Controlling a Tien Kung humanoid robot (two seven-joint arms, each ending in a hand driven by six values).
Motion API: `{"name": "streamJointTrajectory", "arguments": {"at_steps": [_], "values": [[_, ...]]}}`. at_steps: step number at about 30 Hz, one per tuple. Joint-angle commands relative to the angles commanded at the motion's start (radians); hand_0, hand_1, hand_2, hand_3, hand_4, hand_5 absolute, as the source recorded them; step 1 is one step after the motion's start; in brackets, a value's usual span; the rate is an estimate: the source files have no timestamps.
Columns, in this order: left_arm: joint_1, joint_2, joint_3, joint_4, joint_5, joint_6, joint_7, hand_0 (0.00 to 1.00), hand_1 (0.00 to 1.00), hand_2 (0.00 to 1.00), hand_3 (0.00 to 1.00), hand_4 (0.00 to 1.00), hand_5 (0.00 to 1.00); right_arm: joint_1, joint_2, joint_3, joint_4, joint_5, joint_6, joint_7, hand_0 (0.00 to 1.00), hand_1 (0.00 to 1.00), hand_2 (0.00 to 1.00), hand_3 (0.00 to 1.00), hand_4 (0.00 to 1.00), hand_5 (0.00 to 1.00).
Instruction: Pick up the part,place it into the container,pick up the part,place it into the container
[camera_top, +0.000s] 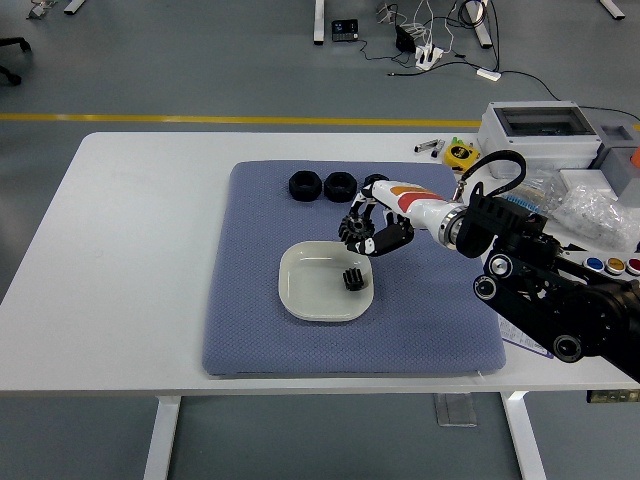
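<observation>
A white square dish sits in the middle of the blue-grey mat, with a small black gear in its right half. My right hand comes in from the right and hovers over the dish's far right corner, shut on a larger black gear that is lifted off the mat. Two black ring-shaped parts lie in a row near the mat's far edge; a third one behind the hand is mostly hidden. The left arm is out of view.
Right of the mat stand a grey lidded box, a yellow tape measure, a crumpled plastic bag and a panel of coloured buttons. The robot's forearm crosses the mat's right side.
</observation>
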Motion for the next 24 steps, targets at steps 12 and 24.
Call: {"name": "streamJointTrajectory", "arguments": {"at_steps": [12, 24], "values": [[-0.001, 0.007, -0.005, 0.000, 0.010, 0.001, 0.001, 0.721, 0.628, 0.624, 0.552, 0.594, 0.550, 0.074, 0.119, -0.126, -0.097, 0.004, 0.001, -0.008, 0.181, 0.175, 0.260, 0.265, 0.462, 0.116], [-0.001, 0.012, -0.010, 0.000, 0.027, 0.001, 0.004, 0.721, 0.624, 0.623, 0.552, 0.593, 0.549, 0.077, 0.169, -0.226, -0.225, 0.010, -0.002, -0.008, 0.182, 0.175, 0.260, 0.269, 0.458, 0.112]]}}
